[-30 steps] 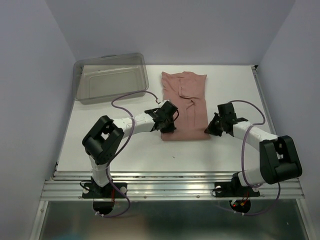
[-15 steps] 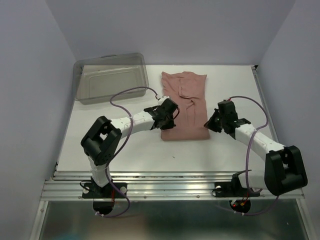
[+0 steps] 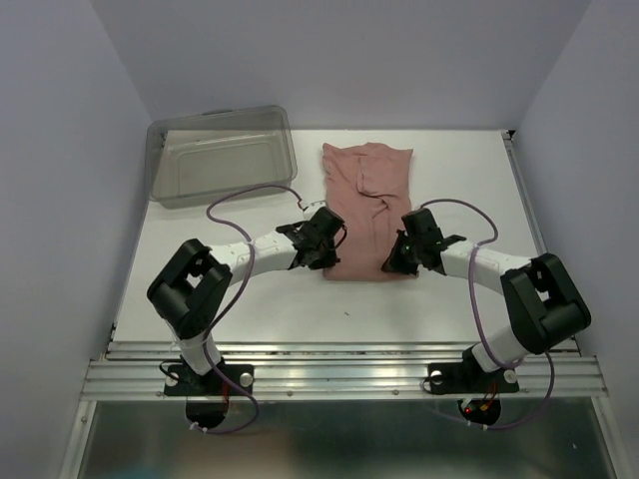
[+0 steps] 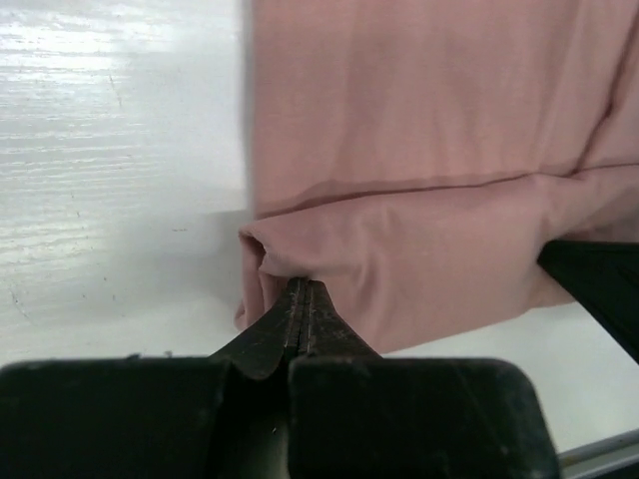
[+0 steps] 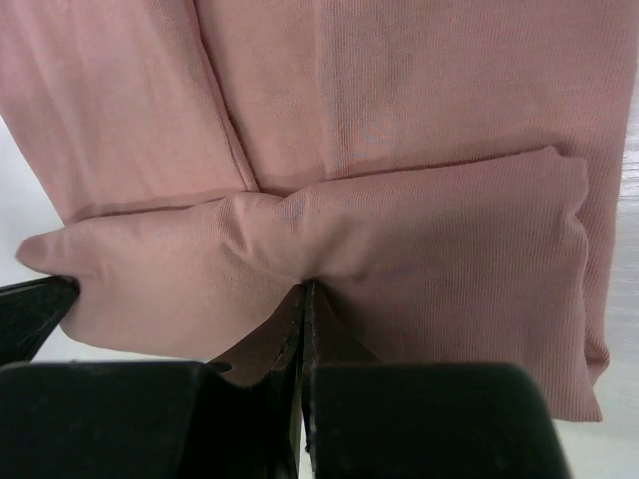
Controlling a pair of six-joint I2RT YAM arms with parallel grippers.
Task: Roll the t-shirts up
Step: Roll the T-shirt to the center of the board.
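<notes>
The dusty-pink t-shirt (image 3: 367, 195) lies folded into a long strip on the white table, running away from the arms. Its near end is turned over into a thick fold (image 4: 419, 259) (image 5: 429, 249). My left gripper (image 3: 327, 253) is at the near left corner, and its jaws (image 4: 303, 286) are shut on the edge of that fold. Across from it, my right gripper (image 3: 397, 259) is well in from the near right corner, jaws (image 5: 305, 289) shut on the same fold. In the left wrist view the other gripper's dark finger shows at the right. No print shows on the shirt.
A clear grey plastic bin (image 3: 220, 155) stands at the back left, a little apart from the shirt's far end. Grey walls close in the table on three sides. A metal rail runs along the near edge.
The right gripper has swung left from beside the shirt's right edge onto its near fold. The left gripper has shifted slightly toward the near left corner.
</notes>
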